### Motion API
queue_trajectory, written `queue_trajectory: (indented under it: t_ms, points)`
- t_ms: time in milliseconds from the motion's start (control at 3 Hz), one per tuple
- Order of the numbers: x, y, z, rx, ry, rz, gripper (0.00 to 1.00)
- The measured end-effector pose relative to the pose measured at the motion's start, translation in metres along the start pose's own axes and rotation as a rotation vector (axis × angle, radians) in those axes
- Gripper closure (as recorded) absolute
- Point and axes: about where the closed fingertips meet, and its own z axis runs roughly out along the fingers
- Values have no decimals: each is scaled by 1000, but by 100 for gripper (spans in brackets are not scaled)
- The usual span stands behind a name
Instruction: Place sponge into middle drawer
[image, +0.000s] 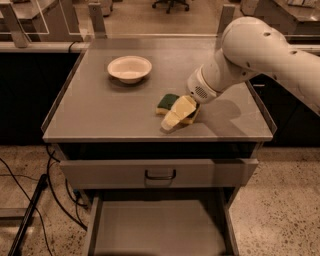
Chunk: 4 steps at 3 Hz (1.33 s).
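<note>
In the camera view, the gripper (176, 114) sat low on the cabinet top (100, 115), right over the sponge (167, 102), whose green face showed just beside it. Whether it was spread or pinching the sponge could not be told. The open middle drawer (157, 232) lay well below and in front of it. A shallow hold could have let the sponge slip on the way there and drop short onto the cabinet top or past the drawer to the floor.

Gripper (171, 119) low over sponge (167, 101) on cabinet top (100, 116) w/ white bowl (129, 68) nr back; middle drawer (157, 226) open below
</note>
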Motion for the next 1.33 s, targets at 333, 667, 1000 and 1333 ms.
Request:
queue_trajectory:
  t_ms: [333,667,1000,1333]
  points:
    - [1,-2,7,5,8,4,0]
    - [13,-5,14,23,23,14,3]
    - [20,-6,16,32,32,21,27]
    - [17,-7,12,32,33,22,50]
